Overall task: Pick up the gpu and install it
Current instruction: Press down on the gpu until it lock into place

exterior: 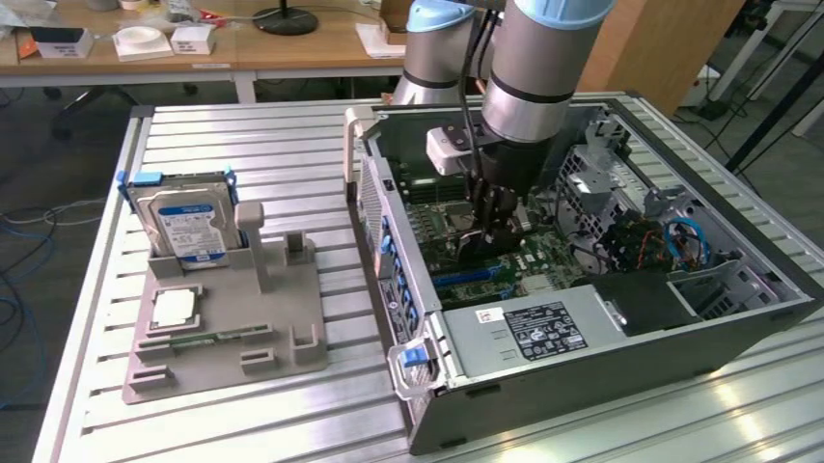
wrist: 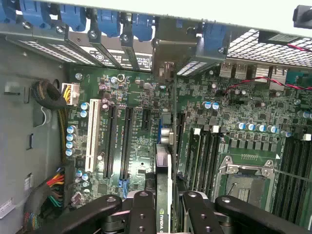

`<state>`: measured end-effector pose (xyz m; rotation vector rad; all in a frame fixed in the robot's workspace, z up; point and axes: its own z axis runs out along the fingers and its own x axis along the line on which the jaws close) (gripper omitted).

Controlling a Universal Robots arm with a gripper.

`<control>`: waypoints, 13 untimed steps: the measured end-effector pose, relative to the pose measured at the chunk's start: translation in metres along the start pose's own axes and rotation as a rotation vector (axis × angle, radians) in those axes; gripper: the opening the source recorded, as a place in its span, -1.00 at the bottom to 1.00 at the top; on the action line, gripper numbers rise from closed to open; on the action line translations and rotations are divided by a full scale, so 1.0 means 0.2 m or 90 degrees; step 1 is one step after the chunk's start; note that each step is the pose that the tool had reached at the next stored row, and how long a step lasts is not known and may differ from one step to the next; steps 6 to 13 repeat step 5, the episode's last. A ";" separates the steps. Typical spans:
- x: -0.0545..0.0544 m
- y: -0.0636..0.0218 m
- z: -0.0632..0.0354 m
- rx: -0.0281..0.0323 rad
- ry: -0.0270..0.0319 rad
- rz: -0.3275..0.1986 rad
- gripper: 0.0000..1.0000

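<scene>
The gpu is seen edge-on in the wrist view, a thin card with a logo on its black cooler, standing upright over the green motherboard. Its bracket end points at the case's rear slot openings. My gripper is shut on the card, one black finger on each side of it. In the exterior view the gripper reaches down into the open computer case, with the dark gpu low over the board. I cannot tell whether the card's edge sits in a slot.
Black expansion slots and a white slot lie beside the card; memory slots and the CPU socket are on its other side. A power supply fills the case's near end. A grey holder carries a hard drive.
</scene>
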<state>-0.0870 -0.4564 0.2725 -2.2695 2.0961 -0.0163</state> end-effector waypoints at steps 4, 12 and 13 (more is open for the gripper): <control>0.00 0.000 0.000 0.0000 0.0000 0.000 -0.47; 0.00 0.000 0.000 -0.0001 0.0000 0.000 -0.47; 0.00 0.000 0.000 -0.0001 0.0000 0.000 -0.47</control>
